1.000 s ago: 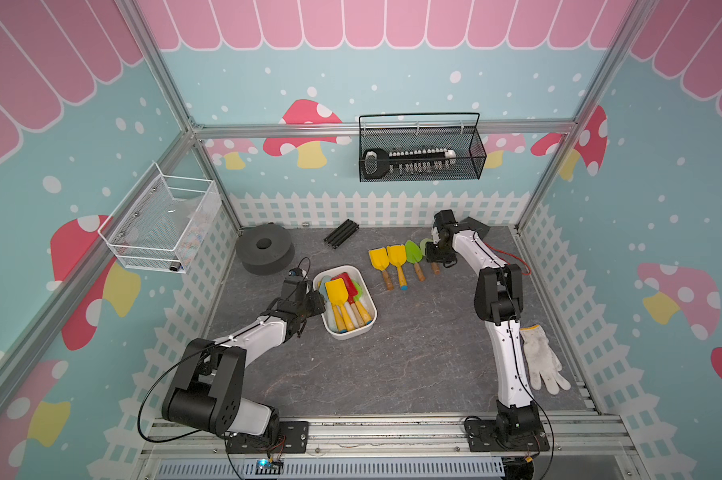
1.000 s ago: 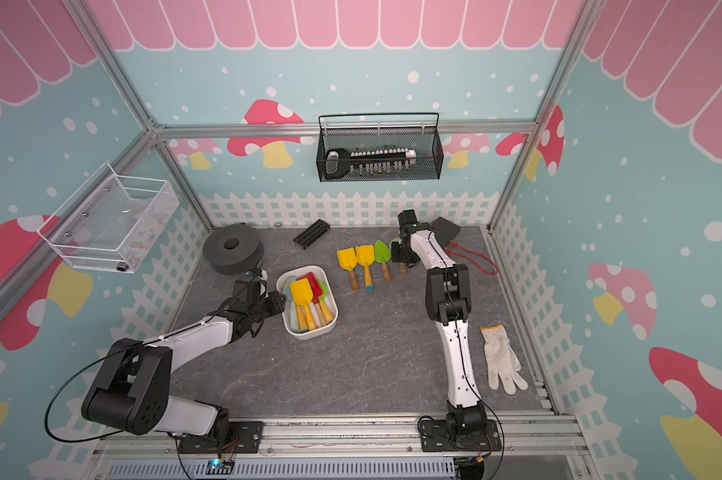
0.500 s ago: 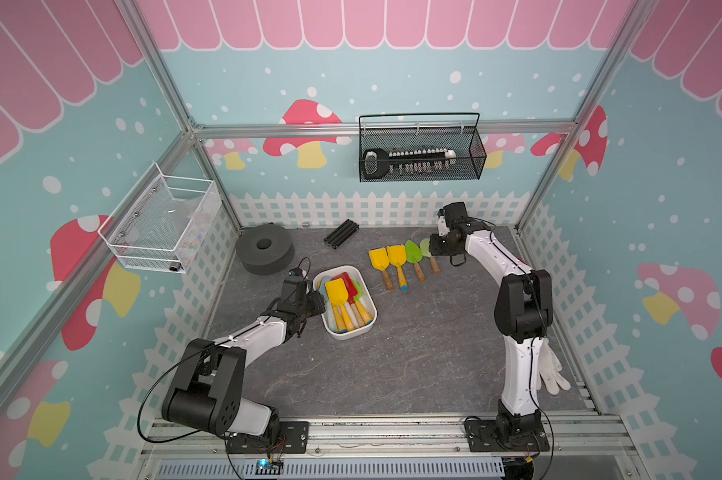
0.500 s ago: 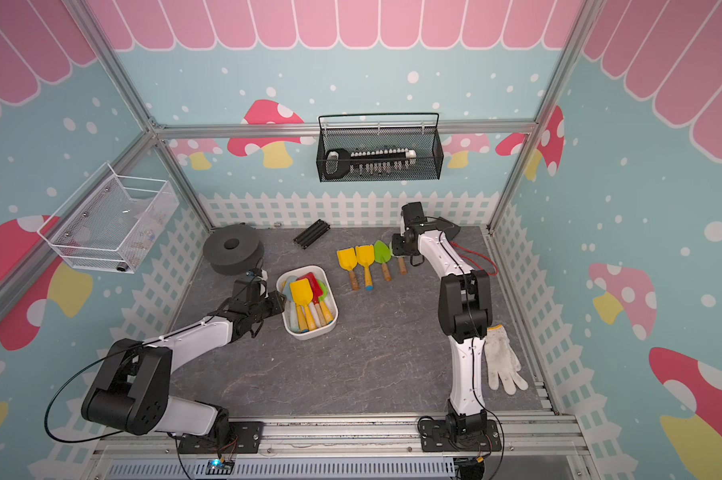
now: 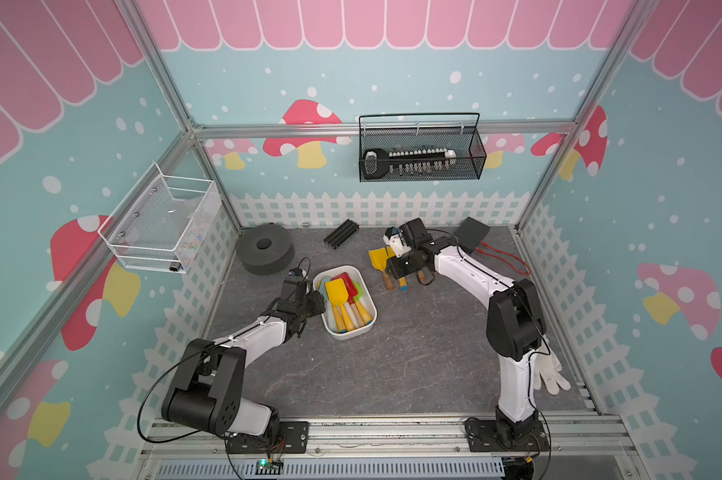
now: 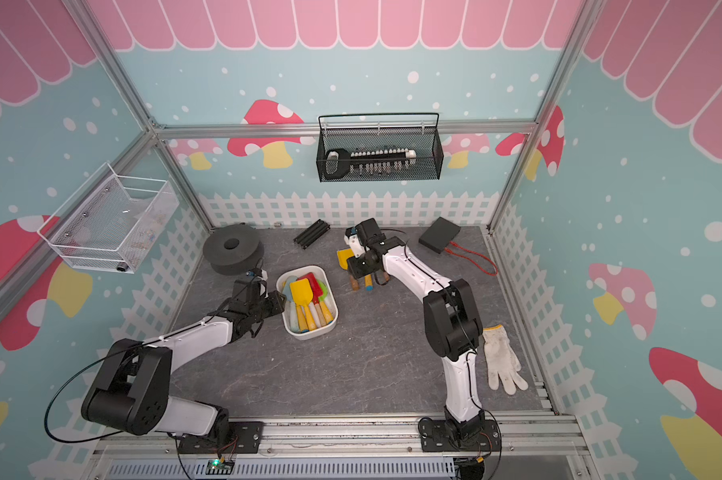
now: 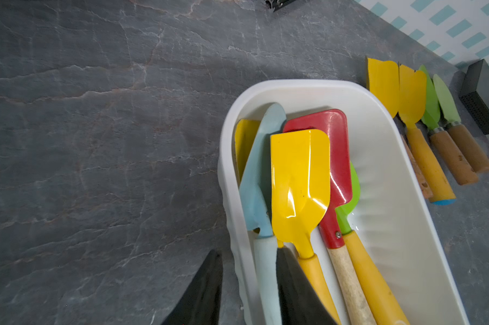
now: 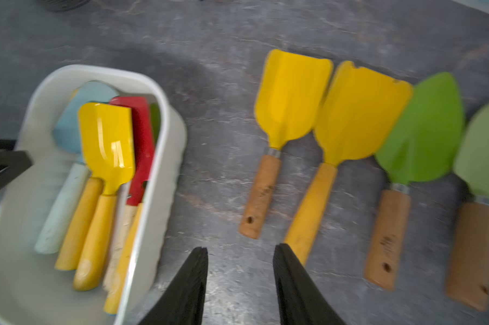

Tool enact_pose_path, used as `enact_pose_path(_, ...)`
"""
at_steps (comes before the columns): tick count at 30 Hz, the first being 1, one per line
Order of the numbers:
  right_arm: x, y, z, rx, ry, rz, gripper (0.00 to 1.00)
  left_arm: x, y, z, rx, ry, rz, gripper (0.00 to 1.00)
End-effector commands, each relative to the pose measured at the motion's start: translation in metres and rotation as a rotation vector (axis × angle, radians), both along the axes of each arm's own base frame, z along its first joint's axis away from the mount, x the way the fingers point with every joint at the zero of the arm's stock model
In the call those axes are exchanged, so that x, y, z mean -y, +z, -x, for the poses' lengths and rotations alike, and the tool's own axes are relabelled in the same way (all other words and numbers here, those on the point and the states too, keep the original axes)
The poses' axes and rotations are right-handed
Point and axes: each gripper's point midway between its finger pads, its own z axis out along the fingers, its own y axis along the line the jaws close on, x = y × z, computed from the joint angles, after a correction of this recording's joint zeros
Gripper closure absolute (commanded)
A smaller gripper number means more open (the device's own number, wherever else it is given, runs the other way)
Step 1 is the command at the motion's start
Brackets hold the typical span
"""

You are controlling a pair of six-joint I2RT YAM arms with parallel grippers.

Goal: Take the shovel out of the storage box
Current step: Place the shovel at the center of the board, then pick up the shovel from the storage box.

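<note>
Fingers [image 8: 194, 278] of the right gripper [image 8: 240, 250] stand apart, empty, over the table [image 8: 223, 168] between the storage box [image 8: 102, 69] and a row of shovels [image 8: 291, 98]. Those of the left gripper [image 7: 247, 250] straddle the box's wall, though whether they pinch it cannot be told. Inside, a yellow shovel [image 7: 299, 174] lies topmost.

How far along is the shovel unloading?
Done: four shovels, two yellow-bladed, two green-bladed, lie in a row on the grey table. In hand: nothing; the right gripper hangs open, empty; the left gripper straddles the wall of the shallow white plastic tub. Left: about five shovels inside.
</note>
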Motion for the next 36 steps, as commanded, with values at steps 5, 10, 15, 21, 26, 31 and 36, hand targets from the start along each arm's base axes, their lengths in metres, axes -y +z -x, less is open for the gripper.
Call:
enact_pose_path(5,-0.055,0.017,0.037,-0.045,0.179,-0.081,0.58,0.0,0.006,0.001,0.023,-0.005,-0.002,0.64)
enact_pose_path(10,-0.084,0.0,0.057,-0.137,0.228,-0.076,0.58,-0.001,0.007,0.001,0.026,-0.005,-0.004,0.64)
enact_pose_path(15,-0.105,-0.019,0.076,-0.211,0.259,-0.05,0.58,0.0,0.006,0.001,0.021,-0.007,-0.004,0.63)
enact_pose_path(21,-0.115,-0.035,0.087,-0.317,0.212,-0.09,0.58,0.0,0.005,0.001,0.021,-0.008,-0.001,0.64)
enact_pose_path(26,-0.125,-0.052,0.091,-0.415,0.152,-0.14,0.55,0.001,0.006,0.001,0.023,-0.009,0.001,0.64)
enact_pose_path(31,-0.124,-0.067,0.086,-0.431,0.067,-0.121,0.54,0.0,0.008,0.001,0.027,-0.007,-0.002,0.64)
enact_pose_path(36,-0.125,-0.073,0.08,-0.411,0.035,-0.099,0.53,-0.001,0.007,0.001,0.025,-0.005,-0.006,0.64)
